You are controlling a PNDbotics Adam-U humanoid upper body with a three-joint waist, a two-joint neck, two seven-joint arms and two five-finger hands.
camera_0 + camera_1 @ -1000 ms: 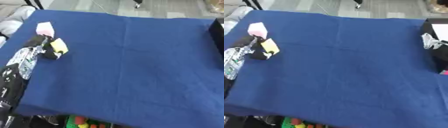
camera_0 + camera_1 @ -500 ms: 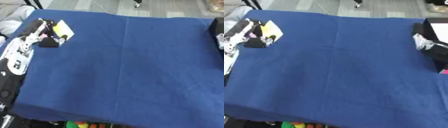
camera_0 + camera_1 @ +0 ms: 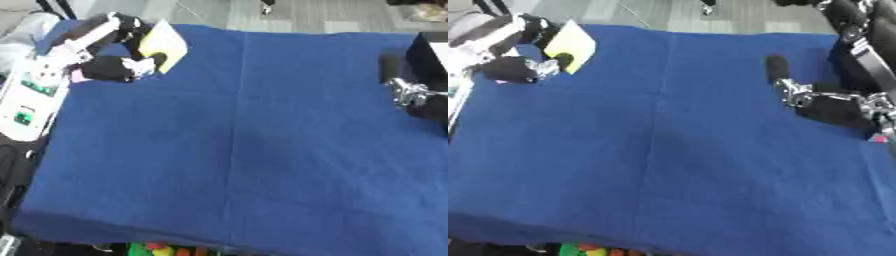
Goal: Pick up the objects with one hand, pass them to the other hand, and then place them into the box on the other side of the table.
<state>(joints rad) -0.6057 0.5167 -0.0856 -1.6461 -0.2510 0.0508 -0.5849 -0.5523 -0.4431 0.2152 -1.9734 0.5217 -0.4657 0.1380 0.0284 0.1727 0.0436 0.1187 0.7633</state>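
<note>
My left hand (image 3: 112, 66) is raised over the table's far left corner with its fingers curled round a flat yellow object (image 3: 164, 45), which is tilted on edge. A small pink object (image 3: 77, 76) shows just under that hand on the blue cloth (image 3: 245, 150). My right hand (image 3: 820, 102) has come in from the right and hovers above the cloth with a finger stretched toward the far side; nothing is in it. A dark box (image 3: 430, 60) stands at the far right edge.
The blue cloth covers the whole table and its middle is bare. My white-and-black left forearm (image 3: 35, 95) lies along the left edge. Colourful small things (image 3: 162, 248) show below the table's front edge.
My left hand has lifted the yellow object up and toward the table's middle, leaving the pink object behind. My right hand has moved inward from the right edge over the cloth.
</note>
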